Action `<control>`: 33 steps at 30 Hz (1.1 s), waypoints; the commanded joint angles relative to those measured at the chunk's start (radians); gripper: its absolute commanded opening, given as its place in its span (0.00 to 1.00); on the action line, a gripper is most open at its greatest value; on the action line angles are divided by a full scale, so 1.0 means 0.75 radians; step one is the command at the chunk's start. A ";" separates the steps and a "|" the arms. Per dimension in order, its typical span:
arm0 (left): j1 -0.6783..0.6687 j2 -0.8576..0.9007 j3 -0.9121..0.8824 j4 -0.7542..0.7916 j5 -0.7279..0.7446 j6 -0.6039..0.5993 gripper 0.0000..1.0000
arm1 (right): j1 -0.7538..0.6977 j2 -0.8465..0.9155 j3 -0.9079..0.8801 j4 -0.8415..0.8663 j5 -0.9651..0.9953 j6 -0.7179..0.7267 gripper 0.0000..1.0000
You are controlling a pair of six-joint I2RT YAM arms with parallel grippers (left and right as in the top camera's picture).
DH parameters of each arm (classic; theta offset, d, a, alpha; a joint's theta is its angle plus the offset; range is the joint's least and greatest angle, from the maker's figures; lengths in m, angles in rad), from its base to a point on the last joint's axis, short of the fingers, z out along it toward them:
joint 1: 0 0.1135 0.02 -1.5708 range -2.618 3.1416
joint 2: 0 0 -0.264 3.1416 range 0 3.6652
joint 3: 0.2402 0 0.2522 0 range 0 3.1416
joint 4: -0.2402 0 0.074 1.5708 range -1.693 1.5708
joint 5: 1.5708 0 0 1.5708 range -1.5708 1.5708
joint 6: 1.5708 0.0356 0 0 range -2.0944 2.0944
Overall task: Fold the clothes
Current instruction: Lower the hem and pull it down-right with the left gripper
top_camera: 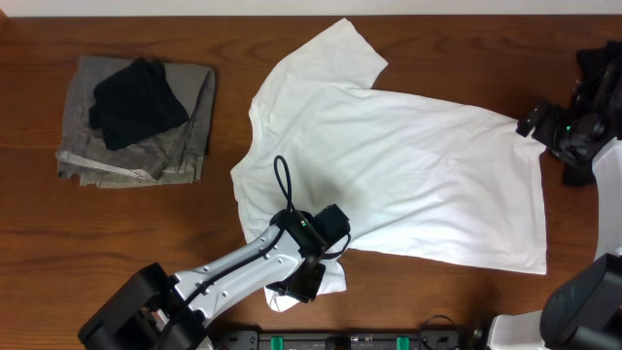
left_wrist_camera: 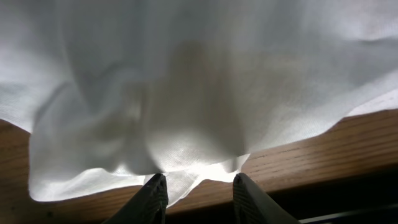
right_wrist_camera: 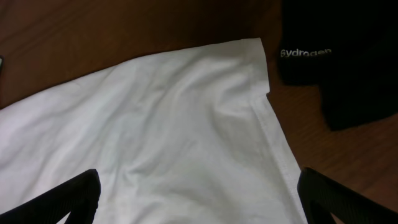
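White cotton, thin and softly creased, covers the middle of the brown wood-grain worktop [top_camera: 117,243]. This is the T-shirt [top_camera: 408,165], spread mostly flat with its body running toward 3 o'clock and one short sleeve pointing to 12 o'clock. The other sleeve is bunched into rounded folds at 6 o'clock, near the front edge. My left hand [top_camera: 309,282] sits over that bunched sleeve. From my left wrist, its two dark tapered fingers [left_wrist_camera: 155,196] stand partly apart, and a loose point of the fine-woven cloth dips into the gap. I cannot see the fabric pinched, so the hand looks parted and is holding nothing firmly. My right hand [top_camera: 539,122] waits at 3 o'clock beside the shirt's hem. From that wrist, its ribbed black fingers [right_wrist_camera: 74,196] are spread as wide as they go, one at each lower corner of the view, with nothing between them but the stitched hem corner lying flat below. Beyond that corner, at 1 o'clock in the same view, lies a matte black fabric item [right_wrist_camera: 336,62] with small pale lettering. At 9 o'clock on the worktop, well apart from the shirt, a folded grey cloth [top_camera: 185,136] forms a rough square. A crumpled black garment [top_camera: 136,102] is heaped on top of it.
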 commanded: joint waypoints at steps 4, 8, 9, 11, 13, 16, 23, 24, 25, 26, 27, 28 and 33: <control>-0.002 0.013 -0.052 -0.015 -0.039 0.036 0.37 | 0.010 0.000 0.017 -0.001 -0.001 -0.010 0.99; -0.002 0.013 -0.060 -0.054 -0.039 0.107 0.37 | 0.010 0.000 0.017 -0.001 -0.001 -0.010 0.99; -0.002 0.013 -0.060 -0.058 -0.039 0.121 0.37 | 0.010 0.000 0.017 -0.001 -0.001 -0.010 0.99; -0.002 0.013 -0.060 -0.057 -0.040 0.141 0.37 | 0.010 0.000 0.017 -0.001 -0.001 -0.010 0.99; -0.002 0.013 -0.060 -0.047 -0.041 0.163 0.37 | 0.010 0.000 0.017 -0.001 -0.001 -0.010 0.99; -0.002 0.013 -0.060 -0.038 -0.040 0.183 0.37 | 0.010 0.000 0.017 -0.001 -0.001 -0.010 0.99; -0.002 0.013 -0.068 -0.042 -0.040 0.183 0.28 | 0.010 0.000 0.017 -0.001 -0.001 -0.010 0.99; -0.002 0.013 -0.072 -0.042 -0.041 0.183 0.28 | 0.010 0.000 0.017 -0.001 -0.001 -0.010 0.99; -0.002 0.013 -0.077 -0.041 -0.040 0.183 0.28 | 0.010 0.000 0.017 -0.001 -0.001 -0.010 0.99; -0.002 0.013 -0.081 -0.041 -0.040 0.181 0.28 | 0.010 0.000 0.017 -0.001 -0.001 -0.010 0.99; -0.002 0.013 -0.082 -0.041 -0.040 0.173 0.28 | 0.010 0.000 0.017 -0.001 -0.001 -0.010 0.99; -0.002 0.013 -0.084 -0.041 -0.040 0.170 0.28 | 0.010 0.000 0.017 -0.001 -0.001 -0.010 0.99; -0.002 0.013 -0.087 -0.041 -0.041 0.161 0.22 | 0.010 0.000 0.017 -0.001 -0.001 -0.010 0.99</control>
